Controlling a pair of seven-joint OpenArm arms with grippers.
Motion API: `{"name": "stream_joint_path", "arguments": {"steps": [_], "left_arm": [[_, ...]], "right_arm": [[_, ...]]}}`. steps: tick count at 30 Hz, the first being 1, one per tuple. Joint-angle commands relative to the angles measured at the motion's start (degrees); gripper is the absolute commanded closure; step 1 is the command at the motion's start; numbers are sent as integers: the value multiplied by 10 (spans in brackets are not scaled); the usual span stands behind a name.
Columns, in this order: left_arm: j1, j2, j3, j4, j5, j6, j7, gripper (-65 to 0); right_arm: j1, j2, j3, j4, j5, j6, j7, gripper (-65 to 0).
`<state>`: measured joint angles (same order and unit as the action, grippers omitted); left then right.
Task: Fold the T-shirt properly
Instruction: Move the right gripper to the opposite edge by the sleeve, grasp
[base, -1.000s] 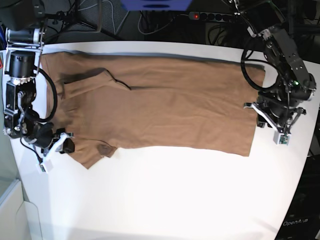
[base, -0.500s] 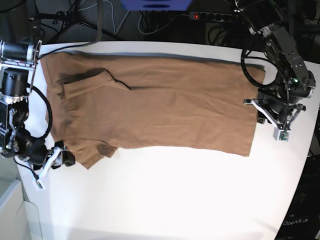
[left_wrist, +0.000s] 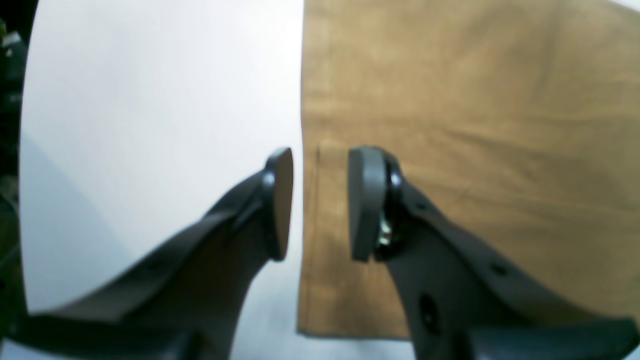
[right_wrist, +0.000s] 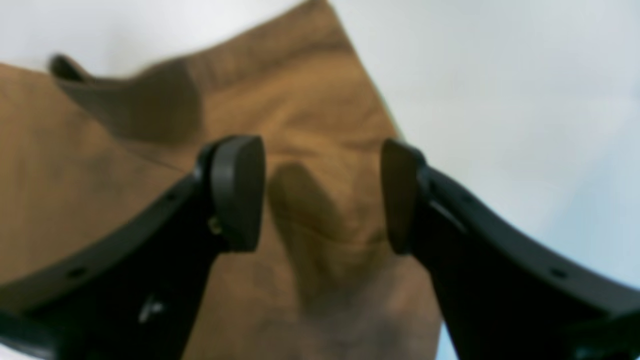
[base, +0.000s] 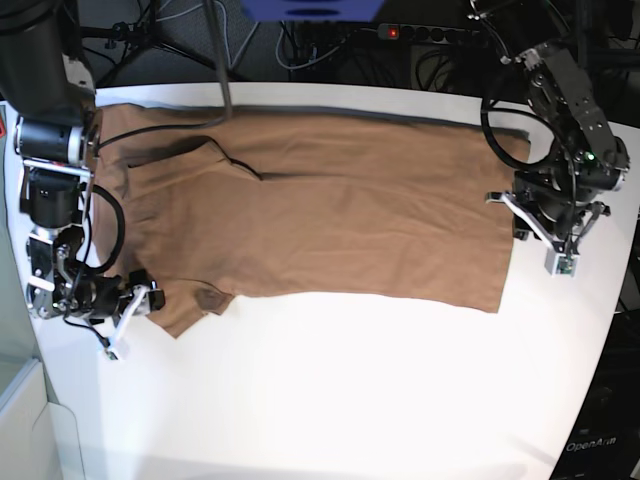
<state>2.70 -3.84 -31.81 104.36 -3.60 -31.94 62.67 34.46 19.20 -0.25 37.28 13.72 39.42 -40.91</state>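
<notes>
Base view: T-shirt (base: 320, 205) lies spread flat across the far half of the white worktop (base: 360, 390), long axis running left to right. It looks folded lengthwise, with one sleeve (base: 185, 305) sticking out toward the near-left corner and a dark fold line near the far-left end. Hem edge is at the right.

Right pincer (base: 135, 312) sits at the near-left, low over the worktop, right beside the sleeve tip. Right wrist view: its jaws stand wide apart, nothing between them, sleeve cloth (right_wrist: 320, 200) lies directly below the gap with a small raised crease. White worktop (right_wrist: 500, 100) shows to the right of the cloth. View is blurry, so can't tell whether the fingertips (right_wrist: 240, 190) touch the fabric.

Left pincer (base: 545, 240) is at the right end, just beside the hem. Left wrist view: jaws part-open with a moderate gap, gripping nothing. They straddle the T-shirt edge (left_wrist: 307, 200): one finger (left_wrist: 280, 200) is over bare worktop (left_wrist: 150, 125), the other (left_wrist: 365, 200) over cloth. The near corner of the hem (left_wrist: 305, 325) is visible just under the pincer. Can't tell whether the pads are touching the surface.
</notes>
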Motion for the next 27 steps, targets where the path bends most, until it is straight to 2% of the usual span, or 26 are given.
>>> {"name": "stream_joint_path", "arguments": {"steps": [1, 27], "left_arm": [[-9, -6, -1, 11, -4, 0, -6, -185], [31, -3, -1, 20, -4, 0, -7, -185]], "right_arm": [[27, 4, 2, 2, 3, 6, 19, -366], [36, 25, 1, -33, -11, 6, 120, -366]]}}
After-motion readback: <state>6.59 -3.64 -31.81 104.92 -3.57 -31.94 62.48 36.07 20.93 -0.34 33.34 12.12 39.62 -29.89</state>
